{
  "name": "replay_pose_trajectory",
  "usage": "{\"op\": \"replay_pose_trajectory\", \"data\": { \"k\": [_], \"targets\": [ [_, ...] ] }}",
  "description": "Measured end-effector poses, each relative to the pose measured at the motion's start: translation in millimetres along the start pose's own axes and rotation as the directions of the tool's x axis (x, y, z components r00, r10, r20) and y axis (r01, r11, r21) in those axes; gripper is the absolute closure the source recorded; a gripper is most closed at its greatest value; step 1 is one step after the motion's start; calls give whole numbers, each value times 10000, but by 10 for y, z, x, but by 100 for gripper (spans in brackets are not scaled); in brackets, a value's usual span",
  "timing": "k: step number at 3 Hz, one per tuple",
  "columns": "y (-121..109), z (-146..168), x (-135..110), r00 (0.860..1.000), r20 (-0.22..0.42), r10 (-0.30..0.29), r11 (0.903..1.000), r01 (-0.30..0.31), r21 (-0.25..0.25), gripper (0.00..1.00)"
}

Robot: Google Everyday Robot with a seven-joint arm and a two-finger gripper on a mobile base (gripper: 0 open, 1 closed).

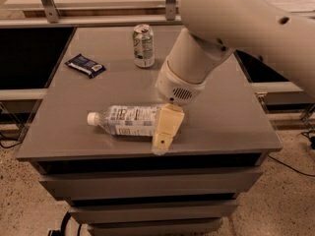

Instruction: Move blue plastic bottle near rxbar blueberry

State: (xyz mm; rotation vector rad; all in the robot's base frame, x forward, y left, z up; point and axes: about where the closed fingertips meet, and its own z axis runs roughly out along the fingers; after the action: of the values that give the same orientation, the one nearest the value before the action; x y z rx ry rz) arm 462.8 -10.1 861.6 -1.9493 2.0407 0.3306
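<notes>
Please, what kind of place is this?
Probably a robot test area in an office or lab: a grey drawer cabinet, a speckled floor, and the gripper at the base end of the blue plastic bottle.

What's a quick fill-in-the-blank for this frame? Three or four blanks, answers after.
The blue plastic bottle lies on its ____ on the table.
The gripper sits at the bottle's end opposite its ____.
The drink can stands ____ near the back edge.
In the camera view, the rxbar blueberry lies to the ____ of the can.
Missing words: side; cap; upright; left.
</notes>
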Motion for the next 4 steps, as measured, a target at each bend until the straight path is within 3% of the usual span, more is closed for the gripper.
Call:
{"op": "replay_pose_trajectory", "data": {
  "k": [2, 4],
  "targets": [
    [114, 465, -279, 9973, -3, -736, 9943, 734, -777, 41],
    [-106, 529, -533, 9962, -20, -871, 9915, 865, -971, 88]
  ]
}}
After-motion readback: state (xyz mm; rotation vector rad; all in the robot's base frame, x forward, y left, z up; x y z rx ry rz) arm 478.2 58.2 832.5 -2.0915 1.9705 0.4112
